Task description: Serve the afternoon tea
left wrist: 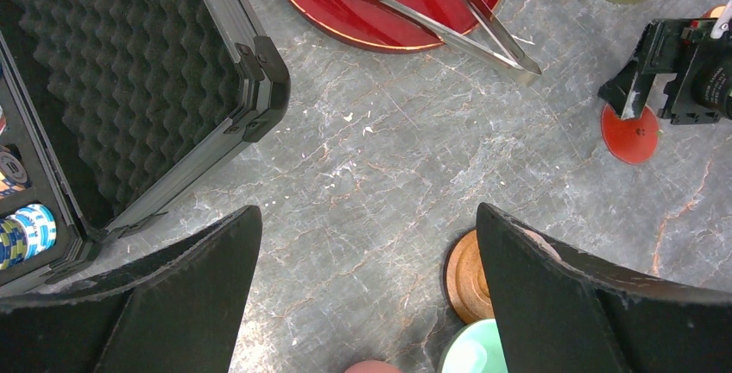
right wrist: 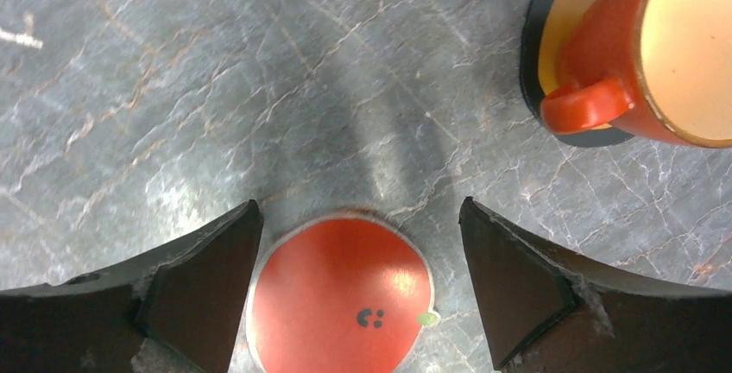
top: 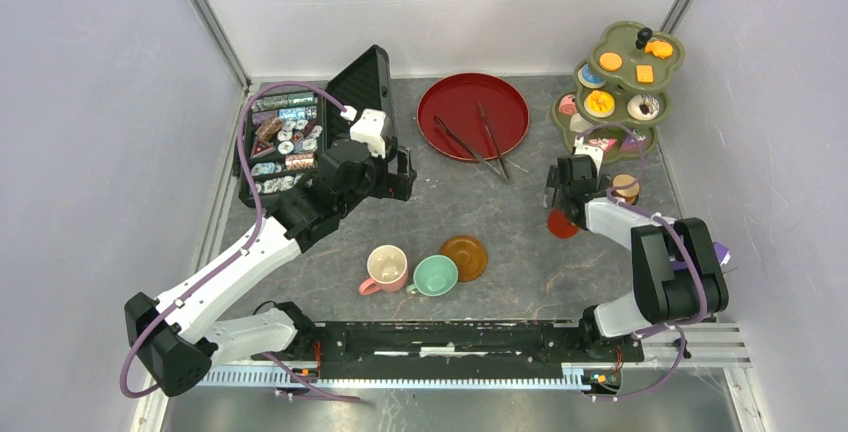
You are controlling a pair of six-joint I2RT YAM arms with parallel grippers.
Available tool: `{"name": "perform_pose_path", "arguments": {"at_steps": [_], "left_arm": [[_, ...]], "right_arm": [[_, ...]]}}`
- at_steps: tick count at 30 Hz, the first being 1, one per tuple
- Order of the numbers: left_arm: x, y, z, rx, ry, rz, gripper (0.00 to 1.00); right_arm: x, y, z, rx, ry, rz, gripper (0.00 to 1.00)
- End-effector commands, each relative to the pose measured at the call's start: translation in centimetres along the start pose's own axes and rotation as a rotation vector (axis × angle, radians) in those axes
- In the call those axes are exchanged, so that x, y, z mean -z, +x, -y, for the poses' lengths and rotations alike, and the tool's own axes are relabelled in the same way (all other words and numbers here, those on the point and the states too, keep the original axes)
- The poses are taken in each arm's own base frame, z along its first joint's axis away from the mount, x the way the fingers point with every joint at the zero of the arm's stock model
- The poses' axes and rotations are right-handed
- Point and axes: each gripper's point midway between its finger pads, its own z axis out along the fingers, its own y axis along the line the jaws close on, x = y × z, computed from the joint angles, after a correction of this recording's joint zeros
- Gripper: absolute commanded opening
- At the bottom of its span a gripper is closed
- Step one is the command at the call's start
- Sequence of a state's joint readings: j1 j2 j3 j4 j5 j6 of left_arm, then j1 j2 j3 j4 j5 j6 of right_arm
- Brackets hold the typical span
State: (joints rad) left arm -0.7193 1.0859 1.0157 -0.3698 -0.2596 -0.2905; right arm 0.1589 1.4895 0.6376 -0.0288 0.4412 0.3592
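R gripper (right wrist: 358, 218) hangs low over the table w/ jaws spread wide, holding nothing. The red saucer (right wrist: 341, 291) lies flat on the grey top between its fingers. It sits off-centre, just beside one finger and clear of the other. That's my first worry: if the jaws close like this, the near finger hits first and shoves the disc sideways instead of pinching it. Second worry: the saucer is thin and flat, so the tips prob. have to go right down to the surface. Too high and they shut over it on air; too low and they scrape the table, or the disc flips up on edge. The orange cup (right wrist: 665, 53) stands upright on its own yellow saucer (right wrist: 552, 36) close by, so a wide swing or tilt of the wrist could knock it over. L gripper (left wrist: 369, 226) is also open and empty. It hovers over bare table near the open case (top: 285, 142), w/ the brown saucer (top: 464, 257), mint cup (top: 435, 275) and pink cup (top: 386, 267) nearer the arm bases. A careless drop there could clip them. The pastries sit on the green tiered stand (top: 620, 28) far R, behind the R arm, so backing up risks a bump.
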Motion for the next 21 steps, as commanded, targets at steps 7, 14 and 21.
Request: {"name": "perform_pose_path", "arguments": {"at_steps": [7,14,21], "left_arm": [[0.1,-1.0,0.4,0.051,0.006,0.021,1.0],[-0.1,-0.9,0.4,0.047,0.006,0.013,1.0],[0.1,-1.0,0.3,0.048,0.002,0.021,1.0]], "right_arm": [[6.6,3.2,-0.8,0.1,-0.199,-0.107,0.98],[7.4,8.2,-1.3,0.027,-0.289,-0.174,0.9],[5.7,7.9,-1.4,0.024,-0.229,-0.156,0.85]]}}
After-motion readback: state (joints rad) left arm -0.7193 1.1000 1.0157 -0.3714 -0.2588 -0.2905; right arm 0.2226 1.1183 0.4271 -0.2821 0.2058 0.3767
